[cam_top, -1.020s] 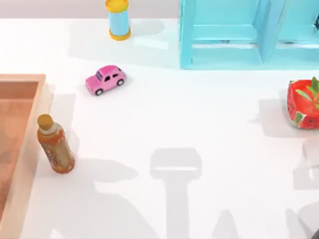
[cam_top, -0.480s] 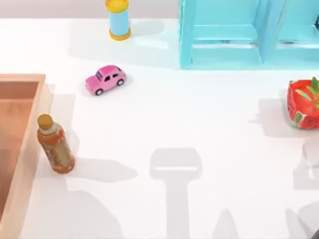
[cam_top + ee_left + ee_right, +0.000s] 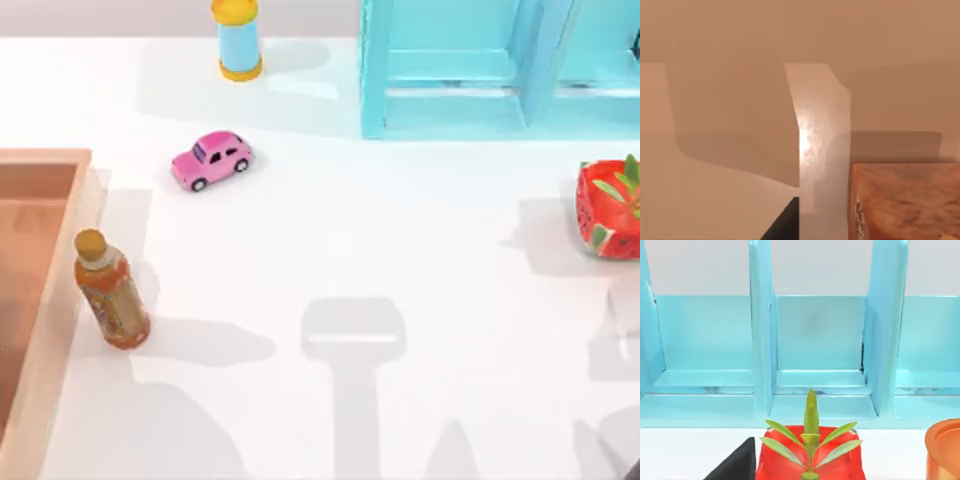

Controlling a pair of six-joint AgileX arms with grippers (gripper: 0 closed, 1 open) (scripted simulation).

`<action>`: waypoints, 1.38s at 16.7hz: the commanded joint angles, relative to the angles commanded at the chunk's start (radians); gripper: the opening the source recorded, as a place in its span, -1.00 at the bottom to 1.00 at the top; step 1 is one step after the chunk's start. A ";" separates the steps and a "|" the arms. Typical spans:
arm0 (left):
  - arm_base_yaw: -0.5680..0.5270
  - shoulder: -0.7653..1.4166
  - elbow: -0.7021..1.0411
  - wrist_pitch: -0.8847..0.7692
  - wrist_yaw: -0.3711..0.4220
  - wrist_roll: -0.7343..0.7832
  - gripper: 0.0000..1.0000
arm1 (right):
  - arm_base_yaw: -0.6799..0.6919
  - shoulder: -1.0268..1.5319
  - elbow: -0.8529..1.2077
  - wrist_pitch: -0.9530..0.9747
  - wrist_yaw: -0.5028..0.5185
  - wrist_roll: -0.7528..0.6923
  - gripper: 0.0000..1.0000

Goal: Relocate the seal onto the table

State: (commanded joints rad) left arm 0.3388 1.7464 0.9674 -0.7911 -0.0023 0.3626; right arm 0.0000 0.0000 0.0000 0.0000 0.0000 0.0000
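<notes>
In the left wrist view a tan-brown, wood-grained block, the seal (image 3: 905,200), stands on a light-brown surface. Just its tan-brown body shows, cut off by the picture's edge. A dark part of my left gripper (image 3: 782,225) juts in close beside it, a short gap apart. The white table (image 3: 400,220) spreads across the top view. A dark part of my right gripper (image 3: 735,462) hangs in front of a red pot.
A wooden tray (image 3: 45,157) lies at the table's left edge, with an amber bottle (image 3: 110,295) just right of it. A pink toy car (image 3: 212,159) and a blue-yellow cylinder (image 3: 238,38) stand farther back. A cyan shelf (image 3: 460,70) is at the back right, a red watermelon pot (image 3: 608,208) at the right edge.
The arm's shadow at the table's lower left has drawn back toward the left. The bottle, car and pot have not moved.
</notes>
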 joint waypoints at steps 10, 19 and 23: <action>0.000 0.000 0.000 0.000 0.000 0.000 -1.00 | 0.000 0.000 0.000 0.000 0.000 0.000 1.00; -0.019 -0.014 0.022 -0.033 -0.008 -0.029 -1.00 | 0.000 0.000 0.000 0.000 0.000 0.000 1.00; -0.142 -0.084 0.144 -0.146 -0.034 -0.155 -1.00 | 0.000 0.000 0.000 0.000 0.000 0.000 1.00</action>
State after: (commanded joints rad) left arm 0.1969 1.6624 1.1117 -0.9370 -0.0361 0.2073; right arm 0.0000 0.0000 0.0000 0.0000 0.0000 0.0000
